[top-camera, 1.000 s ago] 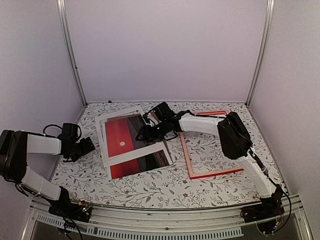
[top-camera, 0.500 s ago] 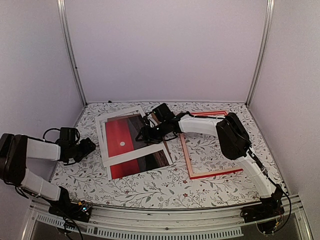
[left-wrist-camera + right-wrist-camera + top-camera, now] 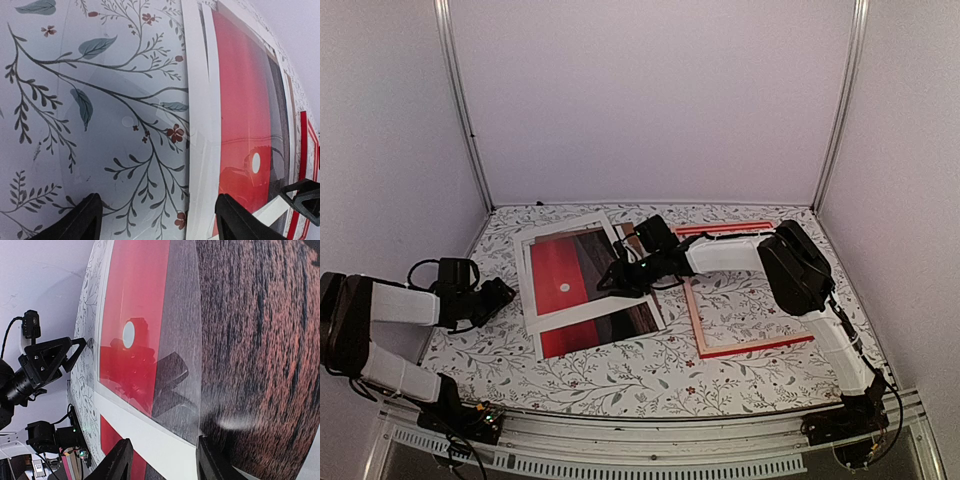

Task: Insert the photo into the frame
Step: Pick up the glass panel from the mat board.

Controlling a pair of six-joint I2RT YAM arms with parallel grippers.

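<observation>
Since a second ago the left arm has shifted slightly and its gripper stays about as low over the table (image 3: 620, 375); the right arm has shifted its gripper a little nearer along the print's right side.

Left gripper (image 3: 500, 292) – low over the patterned cloth, just left of the stack, fingers spread wide with nothing between them. Its wrist view shows the white mat (image 3: 196, 125) edge ahead.

Right gripper (image 3: 610, 282) – reaching across from the right, hovering over the dark brown half of the photo (image 3: 565, 275). Fingers stand apart, and no object is seen clamped.

The photo lies flat, left of centre, with the mat skewed across it and the white dot showing in the red half.

The frame (image 3: 692, 312) lies flat on the table, right of the photo, red face up, its opening showing only cloth.
</observation>
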